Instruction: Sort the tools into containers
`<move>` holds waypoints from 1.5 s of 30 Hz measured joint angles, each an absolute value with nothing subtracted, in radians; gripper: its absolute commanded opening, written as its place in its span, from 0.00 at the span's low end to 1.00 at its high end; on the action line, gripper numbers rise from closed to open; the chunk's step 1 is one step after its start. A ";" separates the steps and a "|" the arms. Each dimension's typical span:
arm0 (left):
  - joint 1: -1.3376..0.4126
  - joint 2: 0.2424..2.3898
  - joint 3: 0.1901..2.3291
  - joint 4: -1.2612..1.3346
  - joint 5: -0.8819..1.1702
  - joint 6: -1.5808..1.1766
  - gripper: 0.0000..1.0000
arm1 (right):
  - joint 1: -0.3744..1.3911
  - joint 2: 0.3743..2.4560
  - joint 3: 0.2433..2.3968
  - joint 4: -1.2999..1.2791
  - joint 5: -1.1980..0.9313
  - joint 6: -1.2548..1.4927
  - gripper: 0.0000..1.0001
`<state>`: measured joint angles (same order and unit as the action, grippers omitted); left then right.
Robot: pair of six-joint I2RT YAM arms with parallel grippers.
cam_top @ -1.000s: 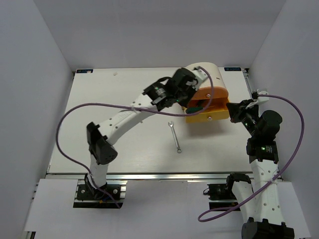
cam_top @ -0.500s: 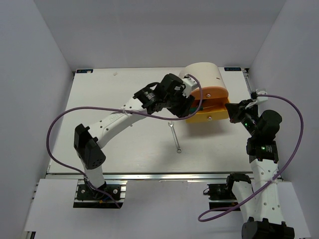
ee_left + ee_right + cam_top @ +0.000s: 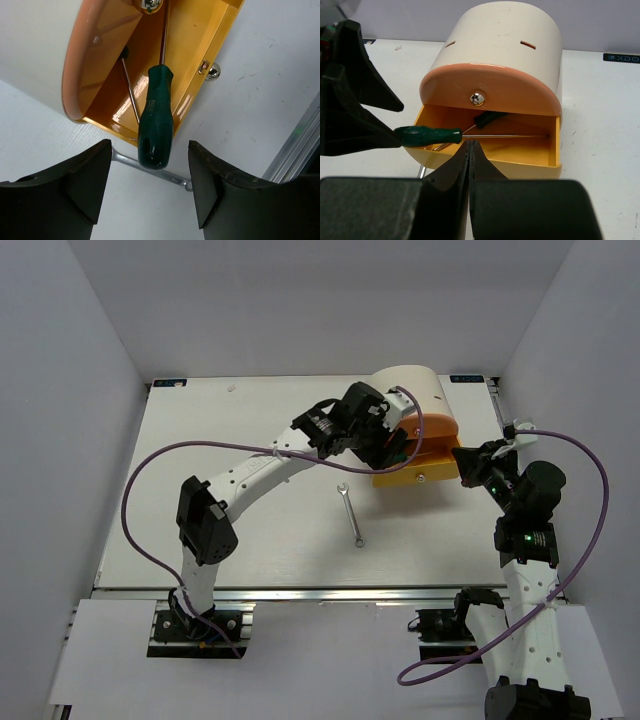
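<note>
The container is a pale beige drum box (image 3: 412, 388) with its orange drawer (image 3: 418, 476) pulled open. A green-handled screwdriver (image 3: 156, 125) lies with its shaft inside the drawer (image 3: 520, 148) and its handle (image 3: 427, 135) sticking out over the drawer's left wall. My left gripper (image 3: 149, 146) is open, its jaws on either side of the handle without touching it. A second, dark-handled screwdriver (image 3: 490, 118) lies deeper in the drawer. The silver wrench (image 3: 351, 515) lies on the table in front of the box. My right gripper (image 3: 470, 146) is shut and empty, close to the drawer's near side.
The white table (image 3: 230, 510) is walled on the left, right and back. A metal rail (image 3: 330, 592) runs along its near edge. The left arm (image 3: 255, 472) reaches across the table's middle, and purple cables loop off both arms.
My left gripper has opened and let go of the green-handled screwdriver, which now rests in the drawer. The left arm's elbow swung left, then back. The right arm has not moved.
</note>
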<state>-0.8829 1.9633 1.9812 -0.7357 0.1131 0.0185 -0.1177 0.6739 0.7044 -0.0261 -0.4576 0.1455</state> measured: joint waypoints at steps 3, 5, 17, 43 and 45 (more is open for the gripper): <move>-0.883 1.989 1.993 -0.741 0.115 0.028 0.71 | -0.118 0.674 0.704 -0.026 -0.455 0.144 0.00; -0.883 2.000 1.994 -0.746 0.117 0.031 0.70 | -0.118 0.674 0.704 -0.026 -0.455 0.142 0.00; -0.883 2.011 1.996 -0.776 0.121 0.037 0.53 | -0.118 0.674 0.692 -0.027 -0.451 0.142 0.00; -0.922 2.033 2.044 -0.817 -0.039 -0.063 0.02 | -0.118 0.674 0.689 -0.027 -0.448 0.142 0.00; -0.927 2.033 2.045 -0.817 -0.052 -0.075 0.01 | -0.118 0.674 0.689 -0.027 -0.448 0.142 0.00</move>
